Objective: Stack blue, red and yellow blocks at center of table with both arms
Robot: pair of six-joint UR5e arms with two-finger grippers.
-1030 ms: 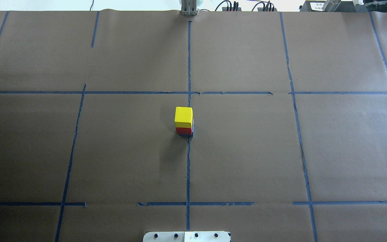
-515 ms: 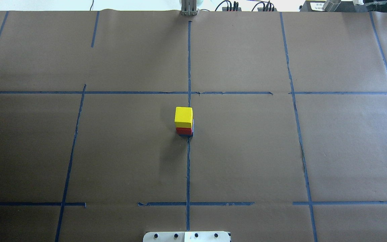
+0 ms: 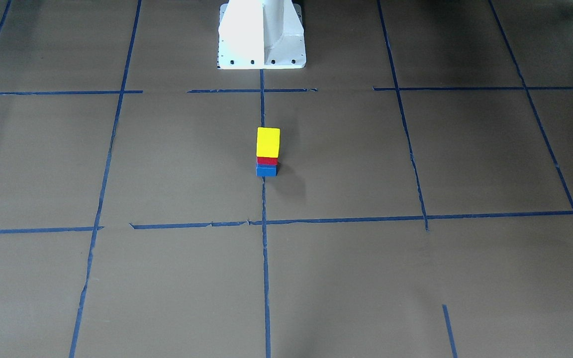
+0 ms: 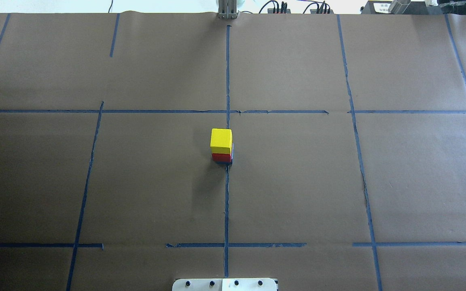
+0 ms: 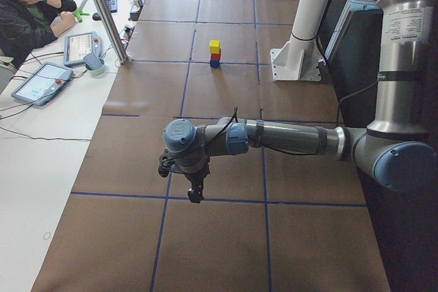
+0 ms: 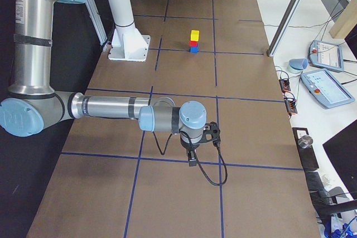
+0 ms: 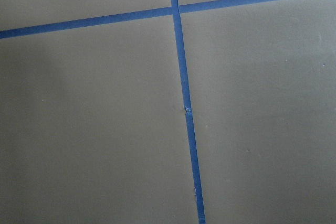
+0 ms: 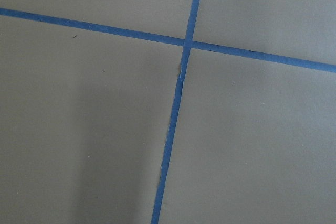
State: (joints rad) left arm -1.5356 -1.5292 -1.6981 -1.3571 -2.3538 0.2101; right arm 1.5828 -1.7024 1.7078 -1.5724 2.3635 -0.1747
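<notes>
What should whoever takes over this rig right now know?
Tools: the left tool hangs over the table toward the robot's left end, and the right tool toward its right end. Both are far from the stack; I cannot tell whether they are open or shut.
Blocks: blue block at the bottom, red block on it, yellow block on top, on the centre tape line.
Done: the three-block stack stands free.
Left: no loose block in view; probably only parking the arms.

The grey left arm point(image 5: 287, 138) and grey right arm point(image 6: 109, 106) stretch out level; the black left pincer point(image 5: 195, 196) and black right pincer point(image 6: 192, 161) point down, their opening unclear.
</notes>
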